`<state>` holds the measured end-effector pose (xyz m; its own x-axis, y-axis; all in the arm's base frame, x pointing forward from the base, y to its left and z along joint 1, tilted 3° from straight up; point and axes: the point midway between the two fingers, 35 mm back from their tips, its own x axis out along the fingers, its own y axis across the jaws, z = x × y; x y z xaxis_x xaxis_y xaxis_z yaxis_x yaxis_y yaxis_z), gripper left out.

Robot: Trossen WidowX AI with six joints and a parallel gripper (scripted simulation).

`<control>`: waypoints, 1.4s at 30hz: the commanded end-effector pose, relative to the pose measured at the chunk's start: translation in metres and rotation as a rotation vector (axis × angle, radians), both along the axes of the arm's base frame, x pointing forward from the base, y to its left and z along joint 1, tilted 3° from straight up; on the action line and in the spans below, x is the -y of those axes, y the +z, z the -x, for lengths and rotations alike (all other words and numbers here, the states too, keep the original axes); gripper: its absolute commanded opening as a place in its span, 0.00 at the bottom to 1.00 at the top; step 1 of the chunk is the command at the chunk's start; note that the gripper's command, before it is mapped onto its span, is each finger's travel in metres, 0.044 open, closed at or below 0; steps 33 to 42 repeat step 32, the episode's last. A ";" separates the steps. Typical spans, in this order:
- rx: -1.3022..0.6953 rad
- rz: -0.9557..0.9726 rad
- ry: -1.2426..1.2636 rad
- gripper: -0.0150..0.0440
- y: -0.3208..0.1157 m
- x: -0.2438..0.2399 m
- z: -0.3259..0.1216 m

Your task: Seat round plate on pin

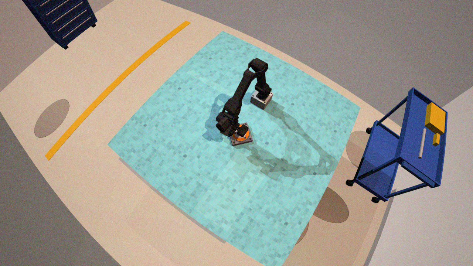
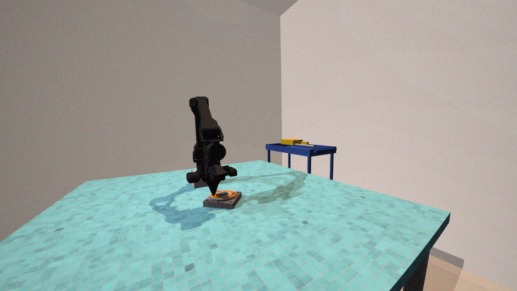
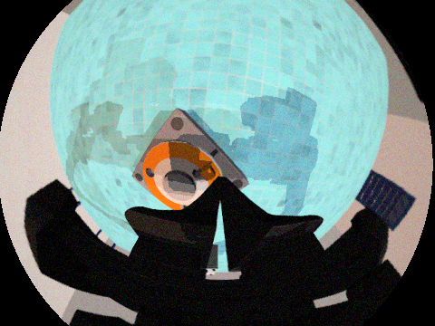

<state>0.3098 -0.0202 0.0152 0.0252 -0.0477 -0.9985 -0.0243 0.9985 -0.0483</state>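
Observation:
The round plate [image 2: 230,195] [image 3: 152,159] has an orange rim and a pale centre. It sits around the grey post [image 3: 181,182] over the square grey base [image 1: 242,142] [image 2: 218,205] [image 3: 164,132]. The orange tab [image 3: 209,171] is in shadow, at the plate's right in the wrist view, with a dark hole [image 3: 197,173] just inward of it. My gripper [image 2: 213,195] [image 3: 220,180] is shut and empty, its tips low at the plate's edge beside the tab; contact is unclear. The pin cannot be made out, and the fingers hide the plate's near edge.
The base stands on the turquoise tiled table [image 1: 185,158] [image 2: 289,245]. The arm's pale mount [image 1: 259,101] is behind it. A blue cart [image 1: 409,142] [image 2: 307,148] with yellow boxes stands beyond the table. A dark blue cabinet [image 1: 63,19] is farther off.

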 end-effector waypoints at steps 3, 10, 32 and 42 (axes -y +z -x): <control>0.006 0.000 -0.005 0.25 0.001 -0.002 -0.005; 0.006 0.000 -0.005 0.25 0.029 -0.003 -0.003; 0.002 0.000 0.001 0.25 0.035 -0.004 0.001; 0.002 0.000 0.001 0.25 0.035 -0.004 0.001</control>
